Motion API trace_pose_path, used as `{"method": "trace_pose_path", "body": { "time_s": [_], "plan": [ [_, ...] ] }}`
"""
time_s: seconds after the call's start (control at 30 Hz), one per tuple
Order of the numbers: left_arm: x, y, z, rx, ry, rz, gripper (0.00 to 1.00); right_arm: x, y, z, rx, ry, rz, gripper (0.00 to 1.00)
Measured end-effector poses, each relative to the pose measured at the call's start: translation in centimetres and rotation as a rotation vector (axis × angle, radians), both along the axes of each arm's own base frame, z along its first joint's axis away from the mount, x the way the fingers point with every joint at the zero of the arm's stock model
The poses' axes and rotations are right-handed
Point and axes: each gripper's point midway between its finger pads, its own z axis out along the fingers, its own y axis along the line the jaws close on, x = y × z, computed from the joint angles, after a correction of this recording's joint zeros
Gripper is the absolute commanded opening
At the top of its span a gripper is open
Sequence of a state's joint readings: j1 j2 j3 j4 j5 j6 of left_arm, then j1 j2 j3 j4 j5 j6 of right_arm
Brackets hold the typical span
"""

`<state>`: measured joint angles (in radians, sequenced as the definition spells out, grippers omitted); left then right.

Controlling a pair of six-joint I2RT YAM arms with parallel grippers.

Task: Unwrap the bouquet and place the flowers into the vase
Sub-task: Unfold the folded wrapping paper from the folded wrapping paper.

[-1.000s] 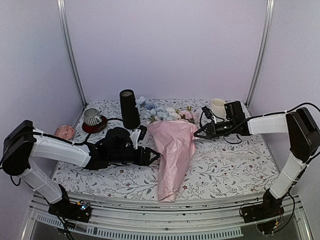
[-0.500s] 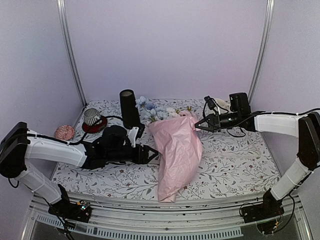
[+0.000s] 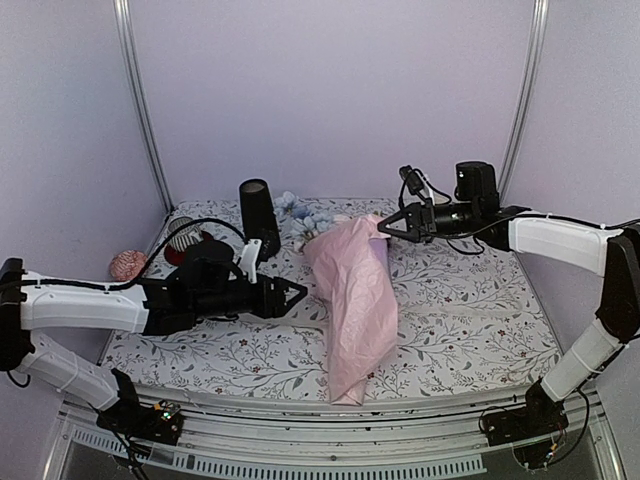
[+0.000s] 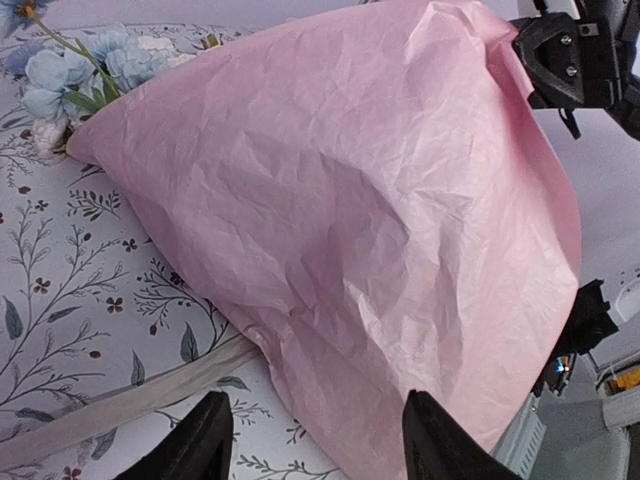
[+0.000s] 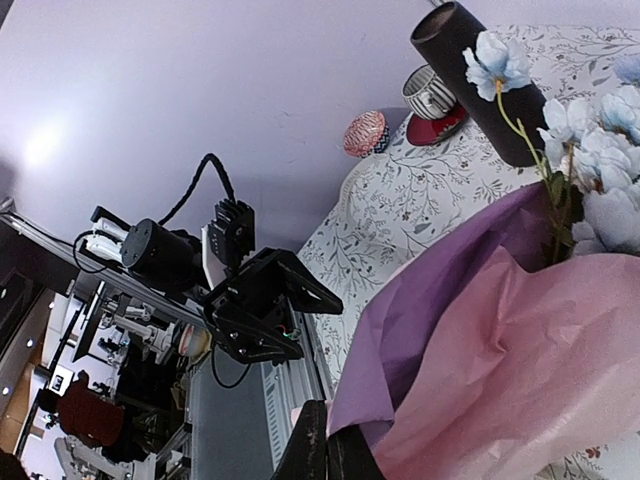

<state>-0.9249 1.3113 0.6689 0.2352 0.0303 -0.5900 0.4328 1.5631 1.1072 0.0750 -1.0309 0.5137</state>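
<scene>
In the top view the pink paper (image 3: 355,290) hides most of the flowers (image 3: 300,212); only a few pale blue heads show at upper centre. A cable crosses the striped cup (image 3: 181,236) at left.

In the left wrist view the cream ribbon (image 4: 120,405) runs off the lower left edge. The bottom edge cuts off both fingers (image 4: 195,450) of the left gripper (image 4: 312,440).

In the right wrist view, blooms cover part of the vase (image 5: 465,65).

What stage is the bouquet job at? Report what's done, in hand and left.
Done: the flowers are laid in the pink paper; a cream ribbon lies slack on the table. In hand: the right gripper is shut on the paper's top edge, holding it above the flowers; the left gripper is open beside it. Left: fold the paper around the flowers; the black vase holds no stems.
</scene>
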Motion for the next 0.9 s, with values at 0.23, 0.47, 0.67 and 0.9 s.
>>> {"method": "trace_pose_path", "body": {
  "time_s": [0.23, 0.47, 0.67, 0.9],
  "plan": [
    [-0.1, 1.0, 1.7, -0.007, -0.035, 0.020, 0.61, -1.0, 2.3, 3.0, 0.051, -0.031, 0.039, 0.03],
    [-0.3, 1.7, 2.9, -0.019, -0.059, 0.037, 0.61, -1.9, 4.4, 5.8, 0.097, -0.061, 0.069, 0.05],
    [-0.6, 2.6, 3.0, -0.010, -0.064, 0.053, 0.61, -2.0, 5.1, 7.6, 0.131, -0.099, 0.066, 0.22],
    [-0.7, 3.7, 3.8, -0.012, -0.085, 0.079, 0.61, -0.9, 5.0, 7.4, 0.115, -0.115, 0.006, 0.39]
  ]
}}
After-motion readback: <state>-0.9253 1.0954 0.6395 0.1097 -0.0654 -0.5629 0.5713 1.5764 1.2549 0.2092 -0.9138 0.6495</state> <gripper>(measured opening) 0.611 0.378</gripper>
